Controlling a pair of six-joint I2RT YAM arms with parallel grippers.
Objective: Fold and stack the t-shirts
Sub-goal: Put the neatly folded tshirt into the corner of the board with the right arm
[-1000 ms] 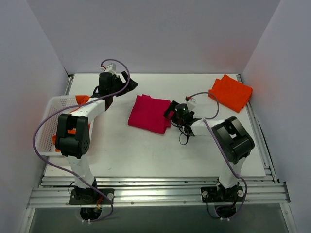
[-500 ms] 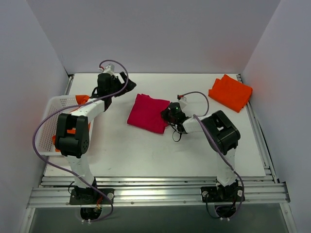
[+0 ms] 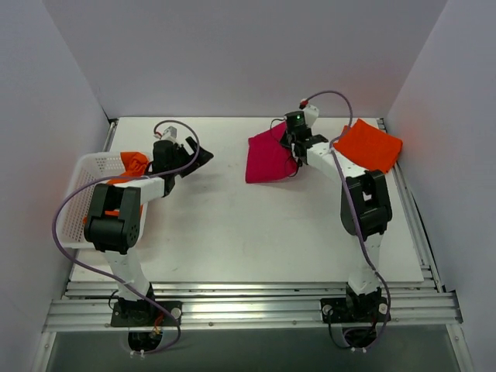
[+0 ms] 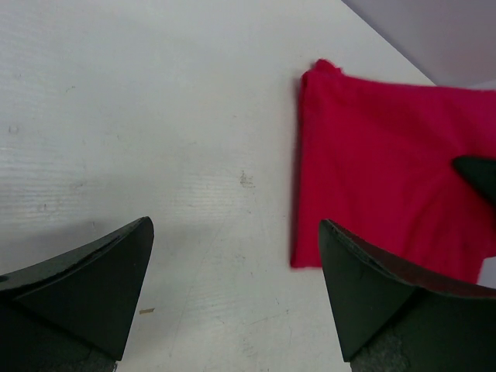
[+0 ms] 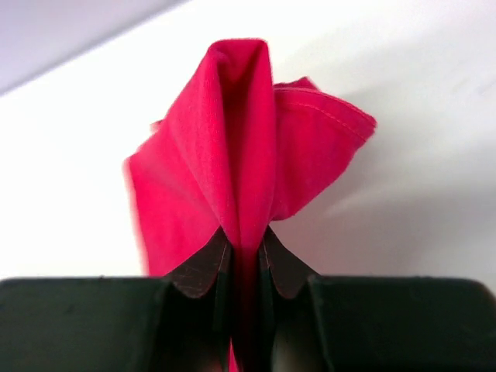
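white table [image 3: 232, 240], one crimson t-shirt [image 3: 267, 159], one basket [image 3: 72, 203]

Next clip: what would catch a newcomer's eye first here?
The crimson t-shirt, pinched in the right gripper and bunched up near the far edge of the table. Beside it, a folded orange t-shirt lies in the far right corner; the left gripper hangs open and empty near the white basket.

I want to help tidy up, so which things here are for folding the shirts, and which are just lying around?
For the job:
red shirt, pinched in the right gripper
folded orange shirt
second orange shirt, in the basket

Just lying about:
basket
table
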